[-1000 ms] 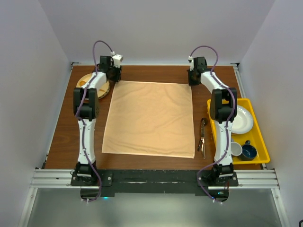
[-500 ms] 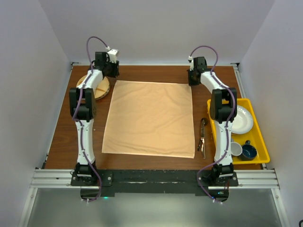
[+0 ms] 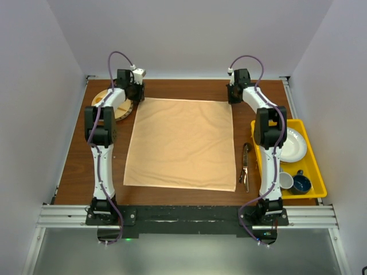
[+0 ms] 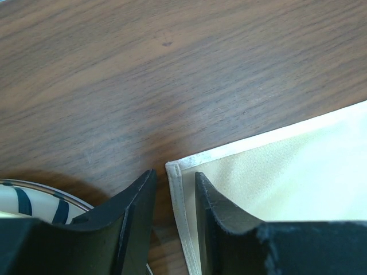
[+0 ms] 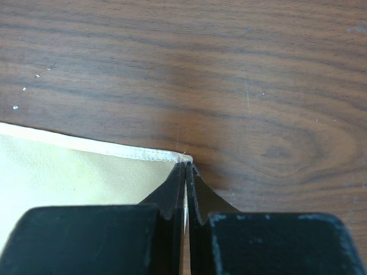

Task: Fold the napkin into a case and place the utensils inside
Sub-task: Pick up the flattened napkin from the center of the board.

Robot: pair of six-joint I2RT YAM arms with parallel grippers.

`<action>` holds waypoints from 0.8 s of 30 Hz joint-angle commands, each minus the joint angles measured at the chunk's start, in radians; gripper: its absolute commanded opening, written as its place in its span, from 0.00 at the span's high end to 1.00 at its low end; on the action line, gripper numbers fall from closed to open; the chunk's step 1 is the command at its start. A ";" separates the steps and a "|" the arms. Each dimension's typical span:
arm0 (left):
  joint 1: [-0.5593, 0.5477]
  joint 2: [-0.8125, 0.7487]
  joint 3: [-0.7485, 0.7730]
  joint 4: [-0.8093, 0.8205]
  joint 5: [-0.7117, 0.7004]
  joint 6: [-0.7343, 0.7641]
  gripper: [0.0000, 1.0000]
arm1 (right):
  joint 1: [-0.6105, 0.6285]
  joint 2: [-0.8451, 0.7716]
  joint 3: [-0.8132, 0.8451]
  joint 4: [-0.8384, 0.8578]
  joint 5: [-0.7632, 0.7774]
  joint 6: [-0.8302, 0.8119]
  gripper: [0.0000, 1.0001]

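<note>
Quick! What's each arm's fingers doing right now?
Left gripper: open, fingers either side of a corner of the napkin.
Right gripper: closed, pinching another napkin corner.

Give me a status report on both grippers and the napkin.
Right gripper shut on napkin far corner. Left gripper open, straddling other far corner. Plate close beside it.

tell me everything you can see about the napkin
The napkin is a shiny peach-orange satin cloth, roughly square, with a narrow stitched hem. It lies spread flat and unfolded on the wooden table, a few soft ripples across it. Its far right corner is pinched in the shut right pincer; its far left corner sits between the open fingers of the left pincer, not gripped. The dark utensils lie just off its right edge, apart from it.
</note>
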 commanded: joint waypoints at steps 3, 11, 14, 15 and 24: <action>0.005 -0.008 -0.002 -0.016 -0.023 0.039 0.66 | 0.008 0.031 0.013 0.002 0.013 -0.010 1.00; -0.035 0.006 -0.002 -0.031 -0.040 0.096 0.69 | 0.018 0.054 0.052 -0.006 -0.004 -0.013 1.00; -0.046 0.014 0.001 -0.033 -0.060 0.113 0.72 | 0.023 0.067 0.076 -0.003 0.002 -0.043 1.00; -0.049 0.015 0.004 -0.036 -0.062 0.110 0.76 | 0.023 0.069 0.082 -0.005 0.003 -0.046 1.00; -0.028 -0.011 0.047 -0.013 -0.050 0.076 1.00 | 0.023 0.044 0.139 -0.006 -0.012 -0.094 1.00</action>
